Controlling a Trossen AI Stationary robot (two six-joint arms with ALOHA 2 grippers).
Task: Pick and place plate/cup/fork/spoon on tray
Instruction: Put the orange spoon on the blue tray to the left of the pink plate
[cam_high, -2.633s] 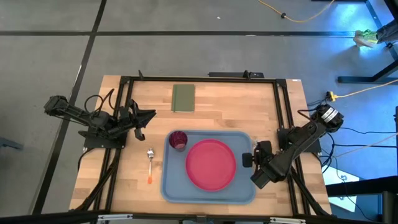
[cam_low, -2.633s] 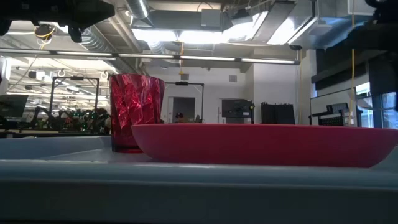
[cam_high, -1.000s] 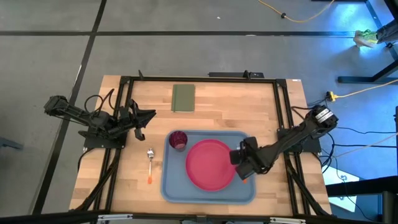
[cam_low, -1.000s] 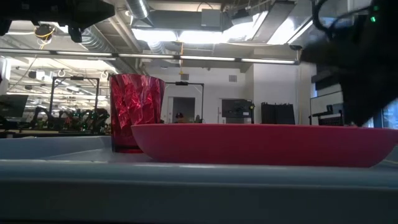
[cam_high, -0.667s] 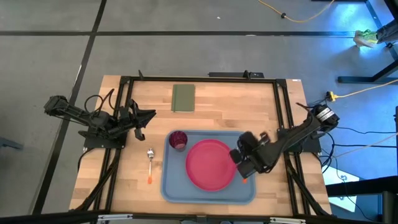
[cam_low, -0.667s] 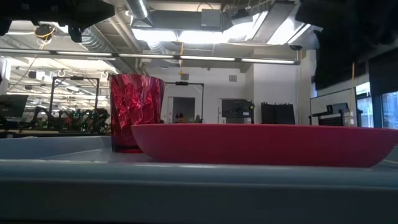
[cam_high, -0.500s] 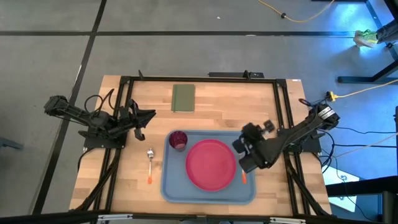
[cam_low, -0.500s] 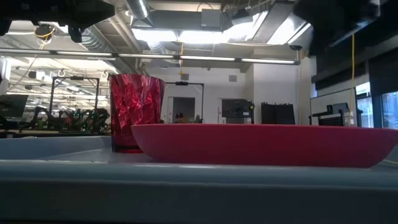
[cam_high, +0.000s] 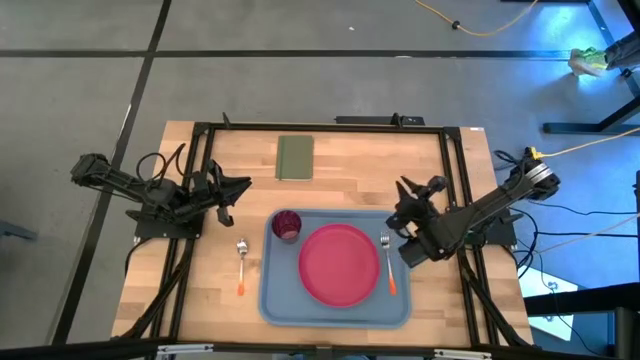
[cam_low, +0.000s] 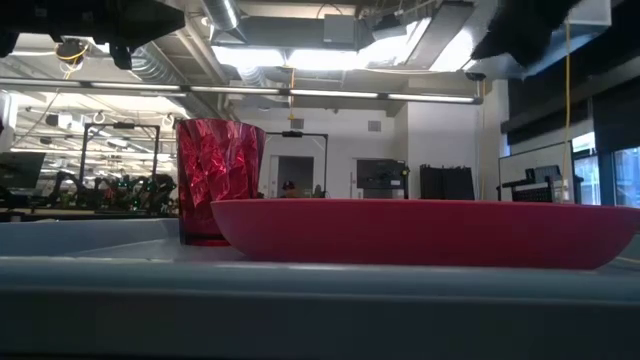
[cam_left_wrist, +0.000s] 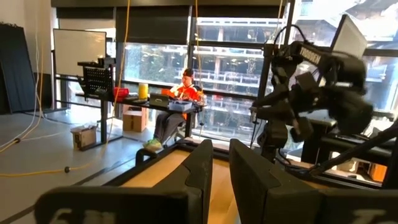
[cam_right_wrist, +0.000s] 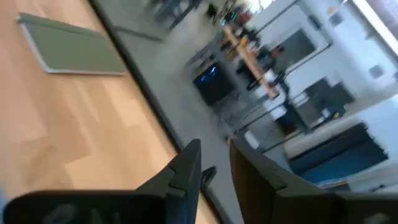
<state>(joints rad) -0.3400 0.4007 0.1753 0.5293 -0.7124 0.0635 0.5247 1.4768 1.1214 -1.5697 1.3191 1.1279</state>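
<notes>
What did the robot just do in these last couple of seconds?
The right end effector swung over the tray, left the fork beside the plate, and lifted up and back. The cup, spoon and left arm stayed put.

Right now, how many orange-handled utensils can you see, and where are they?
2. The fork lies inside the tray, right of the plate. The spoon lies on the table, left of the tray.
</notes>
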